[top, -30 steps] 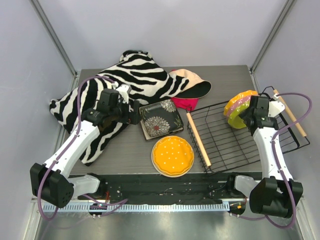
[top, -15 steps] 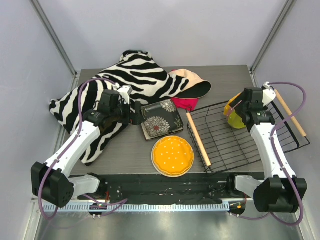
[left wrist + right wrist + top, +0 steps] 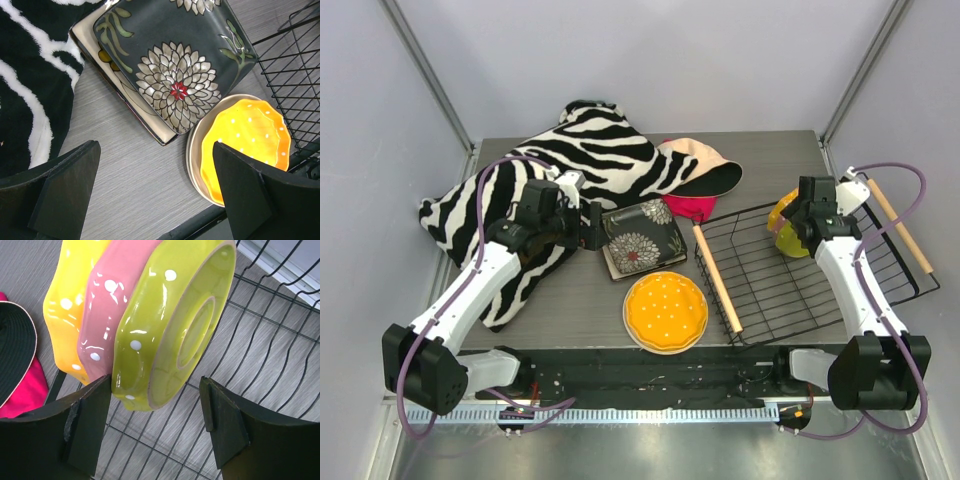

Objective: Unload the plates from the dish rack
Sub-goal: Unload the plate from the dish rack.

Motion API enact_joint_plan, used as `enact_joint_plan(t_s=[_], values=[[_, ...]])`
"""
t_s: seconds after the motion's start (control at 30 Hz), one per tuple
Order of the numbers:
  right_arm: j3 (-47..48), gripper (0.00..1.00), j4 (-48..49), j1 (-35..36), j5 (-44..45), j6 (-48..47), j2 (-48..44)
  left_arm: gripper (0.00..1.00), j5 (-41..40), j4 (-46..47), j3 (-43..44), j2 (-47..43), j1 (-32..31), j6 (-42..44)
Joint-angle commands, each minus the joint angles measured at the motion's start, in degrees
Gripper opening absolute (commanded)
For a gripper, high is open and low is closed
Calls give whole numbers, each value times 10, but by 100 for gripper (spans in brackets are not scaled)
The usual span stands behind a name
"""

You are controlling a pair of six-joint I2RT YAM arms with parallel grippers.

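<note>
Right tool [image 3: 154, 390] open around upright yellow-green plate [image 3: 170, 325]

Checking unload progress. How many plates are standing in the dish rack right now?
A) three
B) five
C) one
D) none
A. The right wrist view shows a yellow plate, a pink plate and a yellow-green plate standing on edge, side by side, on the wires of the dish rack.
</note>
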Motion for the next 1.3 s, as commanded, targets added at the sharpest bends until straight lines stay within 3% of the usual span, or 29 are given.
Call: enact_joint_plan(t_s=[0.0, 0.3, 1.07, 1.27], values=[[-10, 77, -16, 3, 56, 7, -33, 100, 8, 9, 6, -6, 2, 7], [-26, 77, -74, 3, 75, 6, -56, 100, 7, 5, 5, -14, 2, 13], [-89, 71, -7, -14, 97, 25, -1, 100, -2, -5, 7, -22, 0, 24], [-90, 56, 26, -14, 139, 19, 5, 100, -5, -6, 7, -24, -3, 25]])
